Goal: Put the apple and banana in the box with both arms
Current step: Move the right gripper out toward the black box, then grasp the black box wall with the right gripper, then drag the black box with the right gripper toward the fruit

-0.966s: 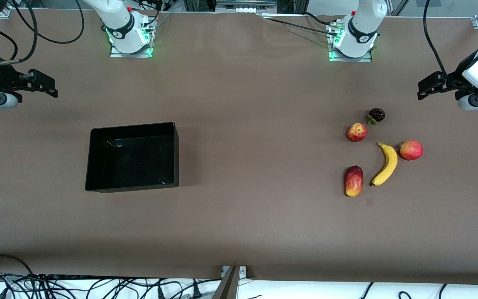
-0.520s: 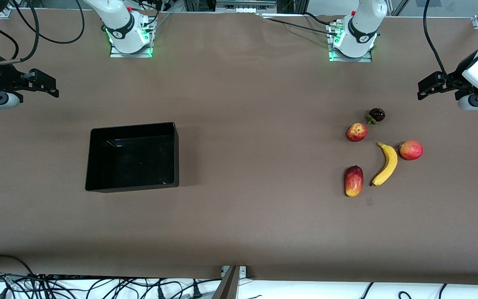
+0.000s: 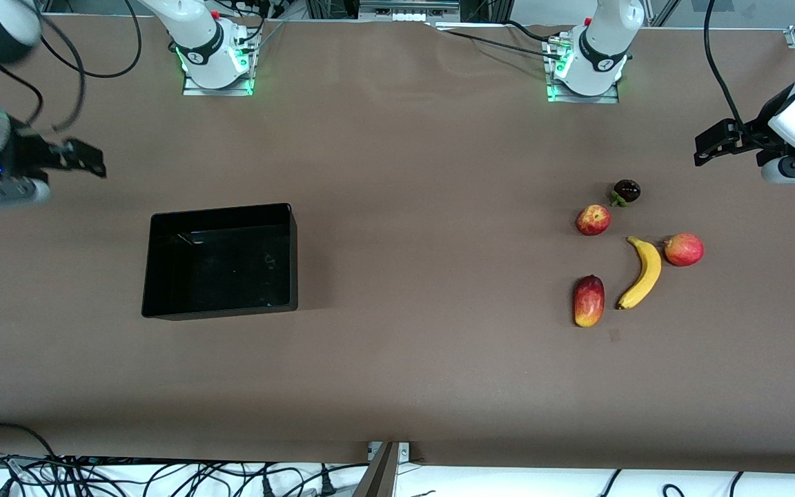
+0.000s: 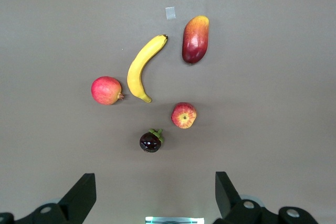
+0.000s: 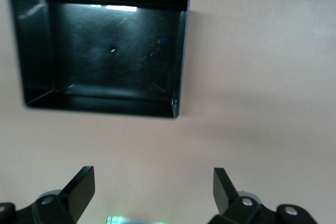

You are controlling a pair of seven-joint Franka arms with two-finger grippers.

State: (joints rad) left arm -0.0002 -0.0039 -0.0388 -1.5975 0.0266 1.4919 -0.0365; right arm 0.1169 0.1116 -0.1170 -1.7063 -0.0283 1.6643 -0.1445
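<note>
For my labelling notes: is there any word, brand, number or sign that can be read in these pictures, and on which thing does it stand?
None can be read.
Small dark marks on the black bands of the two arm bases: too small to read.
The apple, banana, box and pale scrap of tape carry no print.

Banana (image 3: 643, 273) bright yellow, dark tips — apple (image 3: 592, 219) red, yellowish blotches — box (image 3: 156, 308) glossy black.
</note>
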